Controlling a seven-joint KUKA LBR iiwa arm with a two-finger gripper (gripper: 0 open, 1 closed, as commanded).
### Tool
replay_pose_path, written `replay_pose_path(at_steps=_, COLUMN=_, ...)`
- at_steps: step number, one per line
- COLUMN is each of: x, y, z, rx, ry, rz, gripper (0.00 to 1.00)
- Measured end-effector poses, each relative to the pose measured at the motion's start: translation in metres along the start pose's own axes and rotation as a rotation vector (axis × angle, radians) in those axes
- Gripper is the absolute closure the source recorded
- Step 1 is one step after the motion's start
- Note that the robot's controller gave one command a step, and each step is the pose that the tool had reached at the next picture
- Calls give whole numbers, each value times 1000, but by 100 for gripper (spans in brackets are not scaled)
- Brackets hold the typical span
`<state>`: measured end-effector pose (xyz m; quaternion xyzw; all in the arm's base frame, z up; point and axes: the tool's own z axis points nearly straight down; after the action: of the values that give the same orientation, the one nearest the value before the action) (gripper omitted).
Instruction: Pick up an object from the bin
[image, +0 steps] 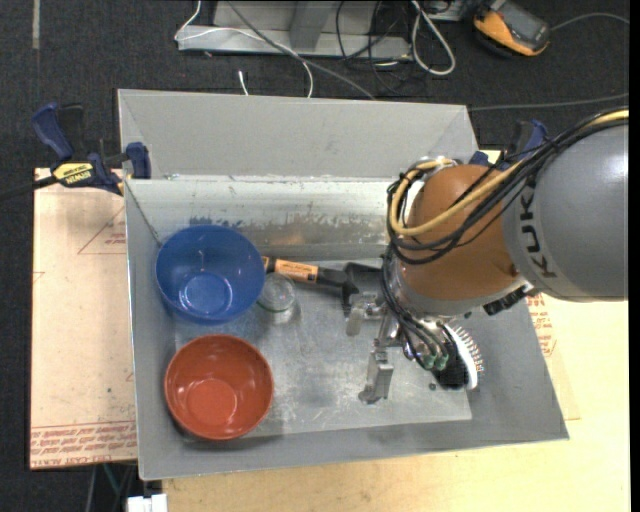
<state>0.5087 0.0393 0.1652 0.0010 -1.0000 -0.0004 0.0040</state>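
- Two bowls sit along the left side of the bin (300, 420): a blue bowl (205, 275) towards the back and a red bowl (218, 387) towards the front, both upright and apparently empty.
- One small clear cup (277, 300) stands just beside the blue bowl, on its right.
- Behind the cup, a slim tool with an orange handle (296, 269) and a dark working end lies flat near the back wall, pointing towards the arm.
- A white-bristled brush (468, 356) lies at the right of the bin floor, partly under the wrist and its cables.
- The gripper (377, 385) is low over the middle of the bin, on or just above bare grey floor. It lies between the dark end of the tool and the brush and touches neither.
- Its fingers stand apart, and nothing shows between them.
- As I judge it, the pick is not yet done, since every object rests on the bin floor and none is raised.
- What is left is nearly all of the task: get the fingers round one object, close on it and lift it clear.
- Nearest candidates are the brush and the orange-handled tool; the bowls are well apart from the gripper.
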Motion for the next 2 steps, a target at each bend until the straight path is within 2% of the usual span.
replay_pose_path(at_steps=1, x=-2, y=0, z=-4, rx=0, ry=-8, rz=3, gripper=0)
replay_pose_path(at_steps=2, x=-132, y=-27, z=89, rx=-4, ry=-21, rz=77, gripper=0)
